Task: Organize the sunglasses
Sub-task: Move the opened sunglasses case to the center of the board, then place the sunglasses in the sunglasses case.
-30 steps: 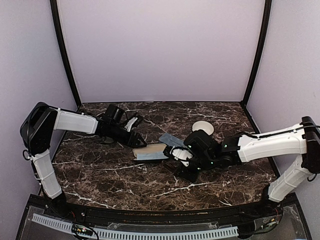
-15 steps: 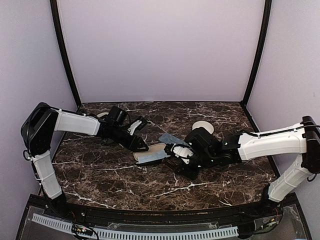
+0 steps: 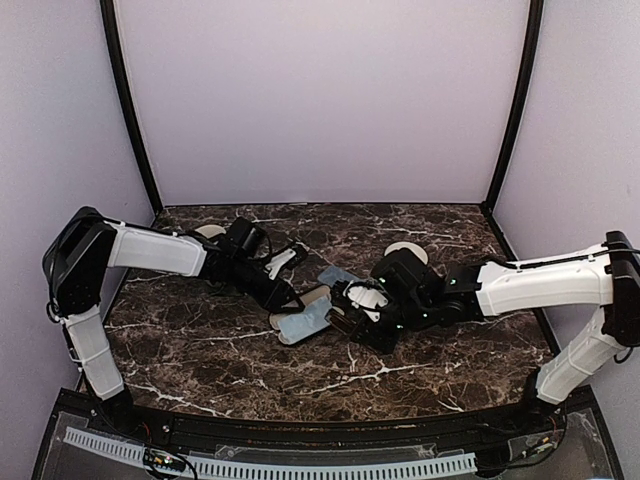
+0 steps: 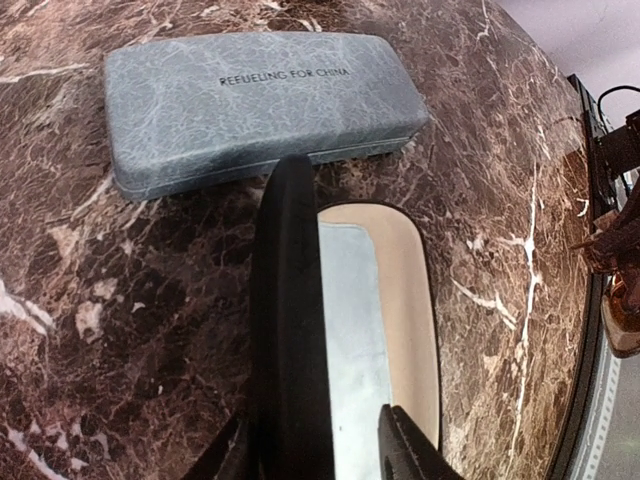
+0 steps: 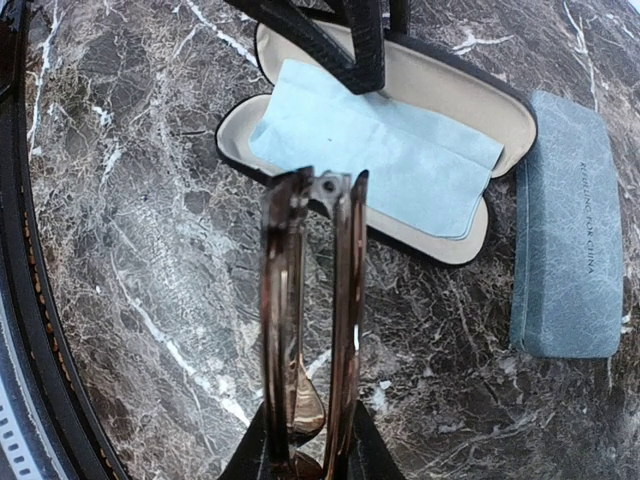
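Pinching folded brown-tinted sunglasses (image 5: 283,320), the right gripper (image 5: 305,455) wants a level descent onto the pale blue cloth (image 5: 390,150), upper frame; left gripper (image 4: 318,455) straddles the black case lid (image 4: 290,280), clamping unclear.

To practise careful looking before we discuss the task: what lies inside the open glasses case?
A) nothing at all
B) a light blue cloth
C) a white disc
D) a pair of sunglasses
B: in the right wrist view a light blue cloth lies spread on the beige lining of the open case, while the folded sunglasses are outside it.
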